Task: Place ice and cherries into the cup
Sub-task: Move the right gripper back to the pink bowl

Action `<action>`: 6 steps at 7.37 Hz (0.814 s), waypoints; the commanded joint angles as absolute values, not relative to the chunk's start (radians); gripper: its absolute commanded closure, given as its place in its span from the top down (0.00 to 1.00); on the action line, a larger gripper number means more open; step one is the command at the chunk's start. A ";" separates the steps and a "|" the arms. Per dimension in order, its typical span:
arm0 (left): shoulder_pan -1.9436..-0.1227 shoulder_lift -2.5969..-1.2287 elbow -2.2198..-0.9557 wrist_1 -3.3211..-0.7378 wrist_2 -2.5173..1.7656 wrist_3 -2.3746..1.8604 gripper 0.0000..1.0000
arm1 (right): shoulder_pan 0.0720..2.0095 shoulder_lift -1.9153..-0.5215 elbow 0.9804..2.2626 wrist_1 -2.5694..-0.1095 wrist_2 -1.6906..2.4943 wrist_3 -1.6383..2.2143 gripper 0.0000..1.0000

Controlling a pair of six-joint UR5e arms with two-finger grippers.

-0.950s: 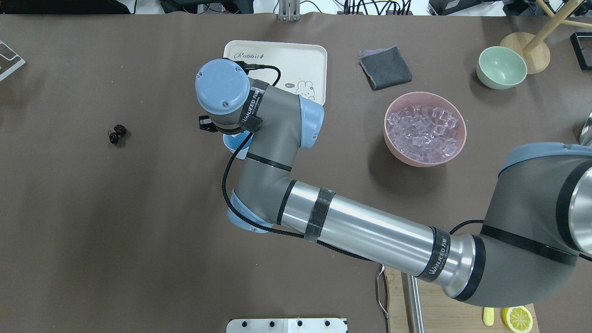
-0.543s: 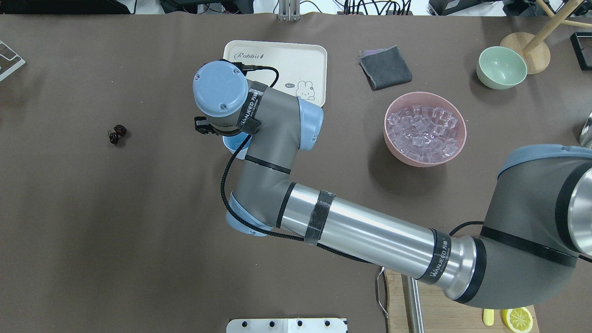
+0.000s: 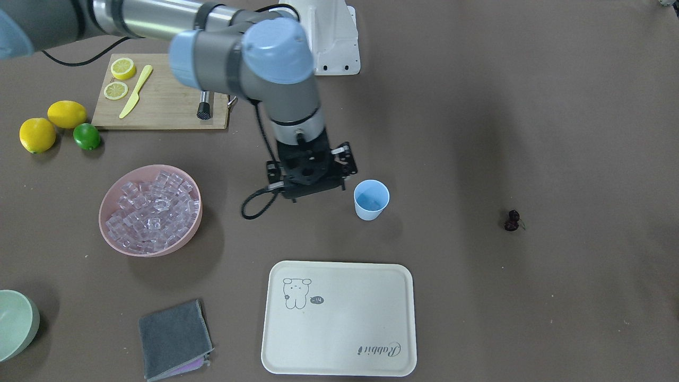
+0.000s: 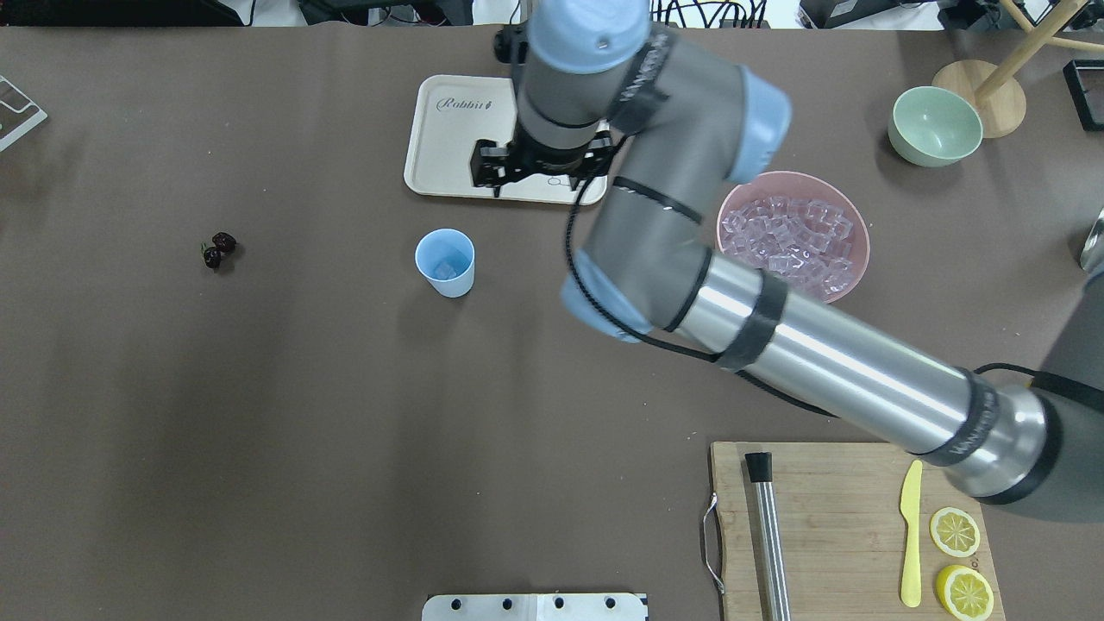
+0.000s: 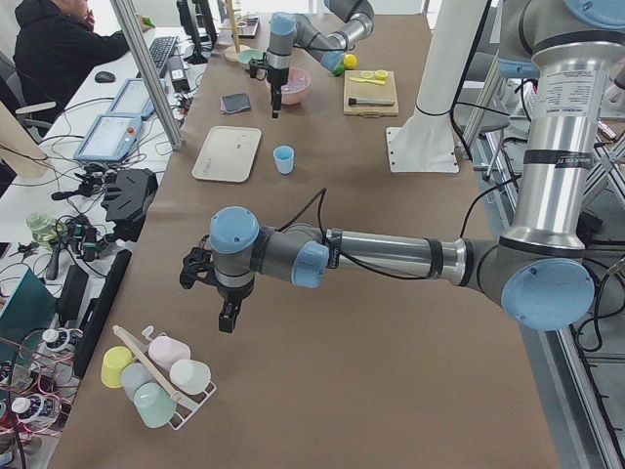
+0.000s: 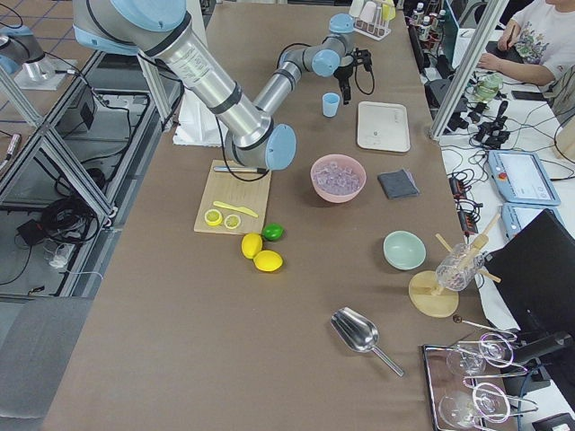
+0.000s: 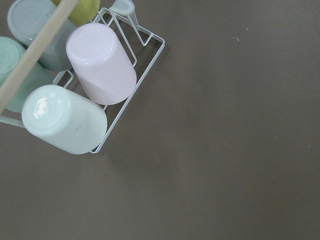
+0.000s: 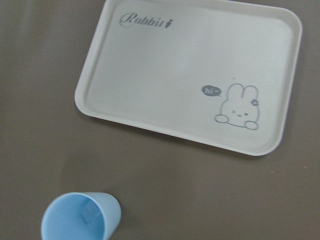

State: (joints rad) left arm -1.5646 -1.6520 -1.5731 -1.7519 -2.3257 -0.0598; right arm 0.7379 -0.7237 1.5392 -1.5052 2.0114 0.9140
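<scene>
1. The right fingers (image 4: 492, 172) hang spread apart, holding nothing, above the table between the tray (image 4: 431, 164) and the cup.
2. The cup (image 4: 454, 280) stands on the tabletop (image 4: 259, 431) near them, with one ice cube (image 4: 444, 270) inside.
3. The cherries (image 4: 217, 249) lie well beyond the cup.
4. Whether the left fingers (image 5: 227, 315) are spread or together, I cannot tell.

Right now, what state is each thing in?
cup, upright, one ice cube inside
cherries, on the table, outside cup
pink bowl, full of ice
tray, empty
right gripper, open, nothing held
left gripper, cannot tell open or shut
</scene>
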 commanded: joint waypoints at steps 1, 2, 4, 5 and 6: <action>-1.565 -1.654 -1.574 -1.753 -2.326 -0.060 0.98 | 0.863 -0.984 1.686 -1.502 2.158 0.758 0.99; -1.565 -1.652 -1.580 -1.753 -2.327 -0.060 0.98 | 0.876 -1.065 1.681 -1.418 2.164 0.756 0.99; -1.565 -1.652 -1.577 -1.753 -2.327 -0.057 0.98 | 0.887 -1.164 1.648 -1.235 2.180 0.756 0.99; -1.565 -1.654 -1.580 -1.753 -2.327 -0.060 0.98 | 0.884 -1.190 1.640 -1.230 2.168 0.758 0.99; -1.565 -1.654 -1.580 -1.753 -2.327 -0.060 0.98 | 0.882 -1.203 1.628 -1.229 2.168 0.747 0.99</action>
State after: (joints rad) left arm -1.5646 -1.6530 -1.5793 -1.7534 -2.3270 -0.0591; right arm 0.8832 -1.1760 1.6428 -1.2439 2.1708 0.7554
